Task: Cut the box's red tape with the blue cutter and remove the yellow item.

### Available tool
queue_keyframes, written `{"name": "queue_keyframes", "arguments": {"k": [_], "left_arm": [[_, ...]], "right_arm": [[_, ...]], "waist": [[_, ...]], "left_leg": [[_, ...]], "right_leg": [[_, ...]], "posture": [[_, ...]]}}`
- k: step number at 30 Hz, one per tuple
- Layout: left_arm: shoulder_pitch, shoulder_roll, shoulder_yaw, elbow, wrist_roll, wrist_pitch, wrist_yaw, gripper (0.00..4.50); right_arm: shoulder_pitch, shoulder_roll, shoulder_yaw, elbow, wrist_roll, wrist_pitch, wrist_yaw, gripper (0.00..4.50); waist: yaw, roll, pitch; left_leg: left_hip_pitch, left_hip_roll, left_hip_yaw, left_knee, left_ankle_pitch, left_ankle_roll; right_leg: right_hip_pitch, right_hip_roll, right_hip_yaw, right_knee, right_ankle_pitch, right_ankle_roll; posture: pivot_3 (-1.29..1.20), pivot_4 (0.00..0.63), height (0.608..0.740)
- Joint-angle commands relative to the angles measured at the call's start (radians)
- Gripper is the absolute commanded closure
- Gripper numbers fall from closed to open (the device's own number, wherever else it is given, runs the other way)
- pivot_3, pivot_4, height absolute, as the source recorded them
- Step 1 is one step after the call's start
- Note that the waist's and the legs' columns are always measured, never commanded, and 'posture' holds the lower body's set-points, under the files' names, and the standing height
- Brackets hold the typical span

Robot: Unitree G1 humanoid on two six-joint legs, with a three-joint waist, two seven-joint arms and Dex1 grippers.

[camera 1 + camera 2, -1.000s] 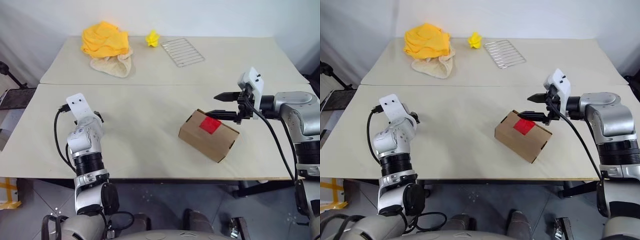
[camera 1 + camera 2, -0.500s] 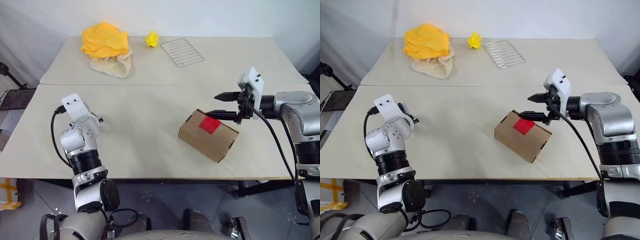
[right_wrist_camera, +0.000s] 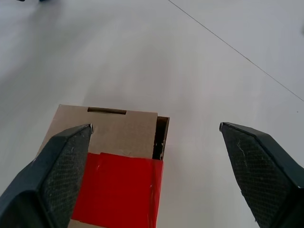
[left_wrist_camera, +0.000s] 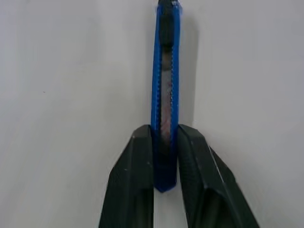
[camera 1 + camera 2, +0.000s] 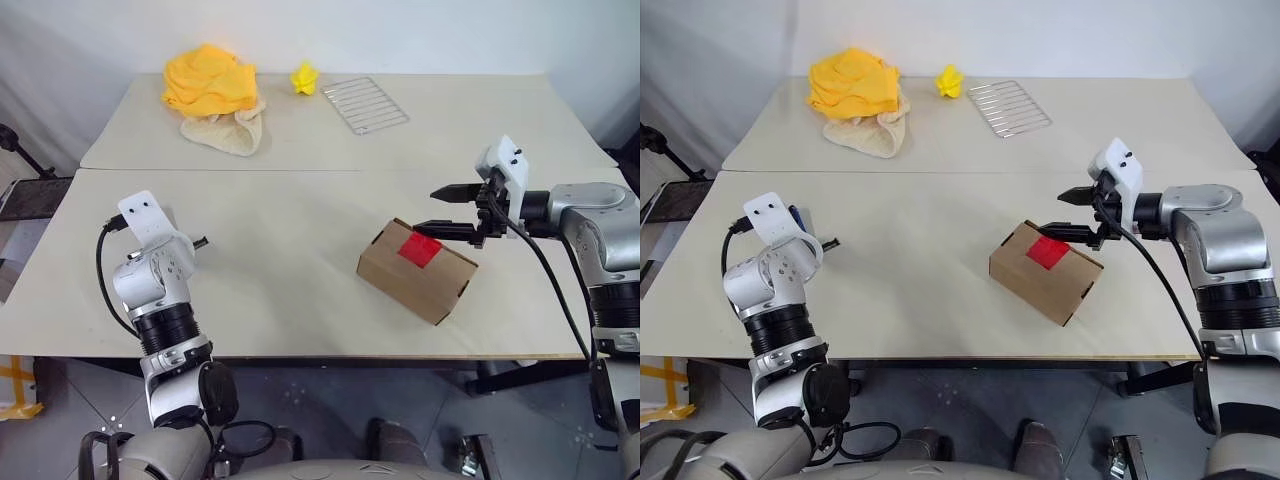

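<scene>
Slim blue pen-like cutter (image 4: 165, 95) with dark slider: pinched between the two black fingers (image 4: 130, 190) of the left gripper (image 4: 165, 178), lower end clamped, rest sticking out ahead of the fingertips over bare table. Seen in the head views as a blue sliver (image 5: 795, 217) beside the left wrist, low over the near-left part of the pale table (image 5: 290, 260).

Small brown cardboard box (image 5: 417, 270) with flaps: well to the right of the left gripper, directly under and just ahead of the right gripper (image 5: 442, 211). Bright red tape patch (image 3: 118, 187) on the box's top face, running to the edge by a dark flap gap. Right gripper spread wide, empty, hovering above the box's far end, one finger (image 3: 57, 175) over the tape side, the other out past the box edge. Contact with box: cannot tell.
</scene>
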Motion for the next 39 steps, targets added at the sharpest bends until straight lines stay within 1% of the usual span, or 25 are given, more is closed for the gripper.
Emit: {"name": "queue_keyframes", "arguments": {"k": [1, 9, 10, 11, 12, 13, 15, 17, 18, 20, 21, 24, 27, 29, 31, 35, 36, 37, 39], "left_arm": [[0.042, -0.007, 0.009, 0.032, 0.003, 0.062, 0.001, 4.12], [0.081, 0.052, -0.065, -0.008, 0.005, 0.118, -0.082, 4.12], [0.09, 0.067, -0.085, -0.019, -0.002, 0.132, -0.111, 4.12], [0.105, 0.095, -0.124, -0.047, -0.018, 0.149, -0.166, 4.12], [0.133, 0.144, -0.186, -0.096, -0.054, 0.162, -0.261, 4.12], [0.178, 0.226, -0.286, -0.167, -0.096, 0.15, -0.398, 4.12], [0.245, 0.341, -0.402, -0.27, -0.162, 0.136, -0.584, 4.12], [0.321, 0.435, -0.458, -0.34, -0.212, 0.099, -0.729, 4.12], [0.363, 0.482, -0.488, -0.373, -0.225, 0.053, -0.801, 4.12], [0.448, 0.562, -0.532, -0.431, -0.237, -0.061, -0.933, 4.12], [0.504, 0.608, -0.549, -0.462, -0.241, -0.154, -1.02, 4.12], [0.63, 0.696, -0.574, -0.501, -0.238, -0.397, -1.222, 4.12], [0.683, 0.745, -0.59, -0.505, -0.225, -0.55, -1.344, 4.12], [0.688, 0.757, -0.609, -0.487, -0.195, -0.631, -1.379, 4.12], [0.68, 0.761, -0.643, -0.454, -0.134, -0.723, -1.387, 4.12], [0.682, 0.764, -0.693, -0.412, -0.052, -0.853, -1.415, 4.12], [0.685, 0.77, -0.703, -0.408, -0.038, -0.875, -1.428, 4.12], [0.687, 0.774, -0.709, -0.406, -0.028, -0.889, -1.437, 4.12], [0.681, 0.79, -0.73, -0.399, 0.022, -0.925, -1.444, 4.12]], "right_arm": [[-0.003, -0.007, -0.019, -0.025, 0.004, -0.01, -0.002, 0.0], [0.016, -0.02, -0.03, -0.05, 0.011, 0.001, -0.003, 0.0], [0.018, -0.021, -0.034, -0.056, 0.013, 0.006, -0.005, 0.0], [0.023, -0.025, -0.04, -0.068, 0.018, 0.015, -0.008, 0.0], [0.032, -0.032, -0.05, -0.094, 0.029, 0.032, -0.011, 0.0], [0.044, -0.04, -0.061, -0.129, 0.042, 0.052, -0.013, 0.0], [0.064, -0.053, -0.076, -0.184, 0.063, 0.083, -0.017, 0.0], [0.08, -0.057, -0.084, -0.23, 0.079, 0.108, -0.028, 0.0], [0.087, -0.057, -0.085, -0.254, 0.085, 0.119, -0.036, 0.0], [0.107, -0.06, -0.081, -0.313, 0.099, 0.136, -0.043, 0.0], [0.121, -0.06, -0.076, -0.359, 0.113, 0.15, -0.045, 0.0], [0.149, -0.051, -0.063, -0.482, 0.146, 0.187, -0.066, 0.63], [0.166, -0.04, -0.013, -0.612, 0.162, 0.229, -0.097, 1.61], [0.173, -0.031, 0.038, -0.672, 0.147, 0.243, -0.125, 2.29], [0.184, -0.023, 0.094, -0.711, 0.12, 0.231, -0.145, 3.0], [0.18, 0.009, 0.191, -0.74, 0.071, 0.194, -0.176, 4.36], [0.176, 0.019, 0.213, -0.742, 0.062, 0.189, -0.182, 4.47], [0.173, 0.026, 0.225, -0.744, 0.056, 0.188, -0.186, 4.47], [0.169, 0.044, 0.292, -0.753, 0.016, 0.154, -0.186, 4.47]], "waist": [[-0.001, 0.0, 0.0], [-0.002, 0.0, 0.0], [-0.002, 0.0, 0.0], [-0.002, 0.0, 0.0], [-0.003, 0.0, 0.0], [-0.005, 0.0, 0.0], [-0.006, 0.0, 0.0], [-0.003, 0.0, 0.0], [-0.002, 0.0, 0.0], [-0.005, 0.0, 0.0], [-0.005, 0.001, 0.0], [-0.005, 0.002, 0.001], [-0.003, 0.004, 0.002], [-0.003, 0.004, 0.002], [-0.002, 0.004, 0.002], [-0.004, 0.004, 0.002], [-0.004, 0.004, 0.002], [-0.005, 0.004, 0.002], [-0.005, 0.004, 0.002]], "left_leg": [[0.0, 0.0, 0.0, 0.0, 0.0, 0.0], [0.001, 0.0, 0.001, 0.0, 0.0, 0.0], [0.001, 0.0, 0.001, 0.0, 0.0, 0.0], [0.001, 0.0, 0.001, 0.0, 0.0, 0.0], [0.001, 0.0, 0.001, 0.0, 0.0, 0.0], [0.001, 0.0, 0.001, -0.001, 0.0, -0.001], [0.001, 0.001, 0.001, -0.002, -0.001, -0.002], [0.0, 0.002, 0.0, -0.001, -0.001, -0.002], [-0.001, 0.002, 0.0, -0.001, -0.001, -0.002], [-0.001, 0.002, -0.002, -0.001, -0.002, -0.002], [0.0, 0.002, -0.002, -0.001, -0.003, -0.002], [0.0, 0.004, -0.002, -0.001, -0.003, -0.003], [0.0, 0.004, -0.002, -0.001, -0.004, -0.001], [0.0, 0.005, -0.002, -0.001, -0.005, 0.0], [0.0, 0.004, -0.002, -0.001, -0.006, 0.001], [0.0, 0.004, -0.001, 0.0, -0.007, 0.004], [0.0, 0.003, -0.001, 0.0, -0.007, 0.004], [0.0, 0.003, -0.001, 0.0, -0.007, 0.005], [0.0, 0.003, -0.001, 0.0, -0.008, 0.005]], "right_leg": [[0.0, 0.0, 0.0, 0.0, 0.0, 0.0], [0.0, 0.0, 0.001, 0.0, 0.0, 0.0], [0.0, 0.0, 0.001, 0.0, 0.0, 0.0], [0.0, 0.0, 0.001, 0.0, 0.0, 0.0], [0.0, 0.0, 0.001, 0.0, 0.0, 0.0], [0.0, 0.0, 0.001, 0.0, 0.0, 0.0], [-0.002, 0.001, 0.001, 0.0, 0.0, 0.0], [-0.002, 0.001, 0.001, -0.001, 0.0, 0.0], [-0.002, 0.001, 0.002, -0.001, 0.0, 0.0], [-0.002, 0.001, 0.002, -0.002, 0.0, 0.0], [-0.002, 0.002, 0.002, -0.002, 0.0, -0.001], [-0.002, 0.002, 0.003, -0.002, -0.001, -0.001], [-0.003, 0.003, 0.004, -0.002, -0.001, -0.001], [-0.003, 0.003, 0.003, -0.002, -0.001, -0.001], [-0.003, 0.003, 0.003, -0.002, -0.001, -0.001], [-0.004, 0.003, 0.005, -0.002, -0.001, -0.001], [-0.004, 0.003, 0.005, -0.002, -0.001, -0.001], [-0.004, 0.003, 0.005, -0.002, -0.001, -0.001], [-0.004, 0.003, 0.006, -0.002, -0.001, -0.001]], "posture": [[0.0, 0.15, 0.74], [0.0, 0.15, 0.74], [0.0, 0.15, 0.74], [0.0, 0.15, 0.74], [0.0, 0.15, 0.74], [0.0, 0.15, 0.74], [0.0, 0.15, 0.74], [0.0, 0.15, 0.74], [0.0, 0.15, 0.74], [0.0, 0.15, 0.74], [0.0, 0.15, 0.74], [0.0, 0.15, 0.74], [0.0, 0.15, 0.74], [0.0, 0.15, 0.74], [0.0, 0.15, 0.74], [0.0, 0.15, 0.74], [0.0, 0.15, 0.74], [0.0, 0.15, 0.74], [0.0, 0.15, 0.74]]}}
